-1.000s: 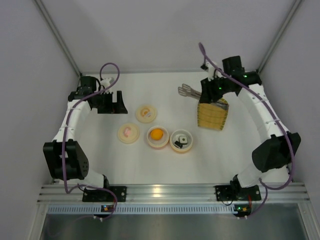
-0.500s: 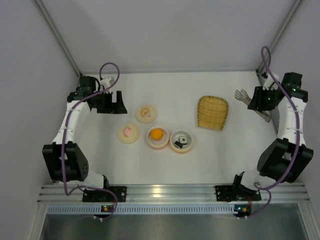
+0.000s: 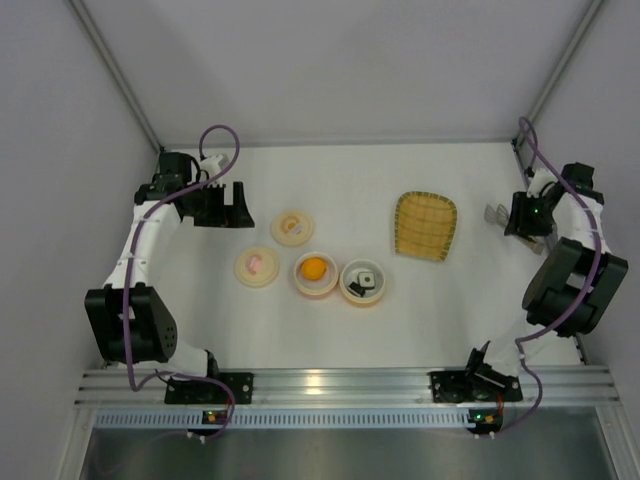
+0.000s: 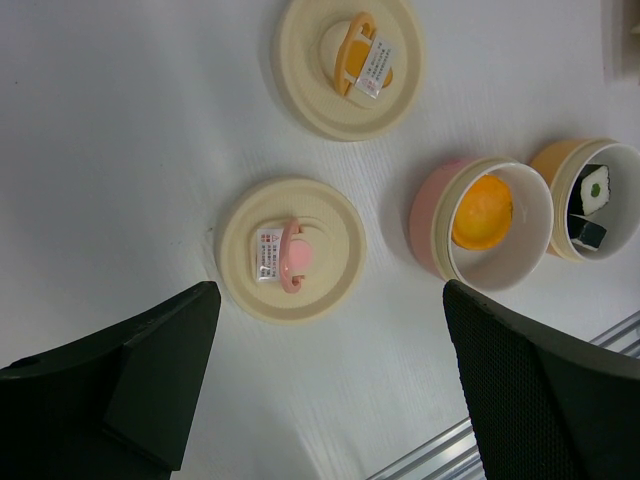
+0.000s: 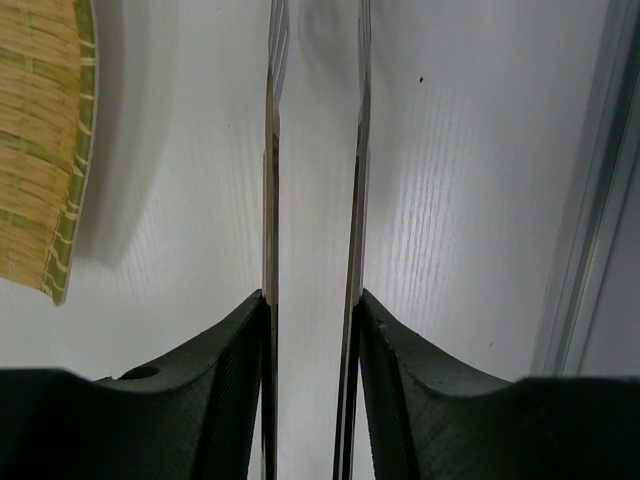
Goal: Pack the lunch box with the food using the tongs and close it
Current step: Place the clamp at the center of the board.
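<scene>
Right jaws are pinching the tongs [image 5: 357, 200]: both arms are sitting between the pads [image 5: 235, 370], part squeezed, with a gap showing between them. Left jaws are hanging wide over the desk [image 4: 120, 120], gripping nothing.

Handling, my read: the tongs are looking like light, stiff, springy, slick metal. You're loading the spring, so any extra squeeze is going straight to the tips. Slack off and they're likely sliding in the pads. A long run of arm is sticking out ahead of the pads, so tip swing is getting amplified. I can't tell how far you're holding from the hinge.

Food: the ball [image 4: 482, 212] is sitting in the pink cup [image 4: 425, 225], the sushi [image 4: 592, 186] in the orange cup [image 4: 552, 160]. The ball is probably rolling off smooth tips, so be cradling it low. The sushi is likely light and softish, so be taking it across the black sides, gently.

Views: right wrist is giving you grip detail plus the tray [image 5: 40, 150] edge, but no food. Top is showing the tong tips and back end poking out on either side of the right gripper at the desk's far right, well apart from the cups, with the tray between. Left wrist is showing the cup contents and both lids [image 4: 290, 250] lying off, near the cups.
</scene>
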{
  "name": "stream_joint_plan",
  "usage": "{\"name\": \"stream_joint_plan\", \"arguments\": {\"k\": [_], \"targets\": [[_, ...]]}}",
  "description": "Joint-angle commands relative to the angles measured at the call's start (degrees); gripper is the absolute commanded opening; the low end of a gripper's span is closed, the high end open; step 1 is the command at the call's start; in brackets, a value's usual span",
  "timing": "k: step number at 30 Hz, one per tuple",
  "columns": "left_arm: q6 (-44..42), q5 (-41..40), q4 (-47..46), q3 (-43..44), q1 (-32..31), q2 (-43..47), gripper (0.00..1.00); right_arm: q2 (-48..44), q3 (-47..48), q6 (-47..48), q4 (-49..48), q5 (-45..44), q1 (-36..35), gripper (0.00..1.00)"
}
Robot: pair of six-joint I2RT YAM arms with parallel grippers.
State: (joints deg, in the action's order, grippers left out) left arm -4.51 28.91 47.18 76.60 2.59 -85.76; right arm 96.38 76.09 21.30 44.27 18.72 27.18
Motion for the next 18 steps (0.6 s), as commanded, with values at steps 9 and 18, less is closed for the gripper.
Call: {"name": "stream_joint_plan", "arguments": {"k": [9,18], "targets": [[-0.93,0.71,-0.6,-0.04,0.05,0.5,0.98,2.06,-2.61,4.01,-6.83,1.32,0.42,0.47],[-1.11,0.19,-0.51,0.22,0.13,0.59,0.98,2.58,-8.77,7.61,-8.94,-1.23,0.42,0.51]]}}
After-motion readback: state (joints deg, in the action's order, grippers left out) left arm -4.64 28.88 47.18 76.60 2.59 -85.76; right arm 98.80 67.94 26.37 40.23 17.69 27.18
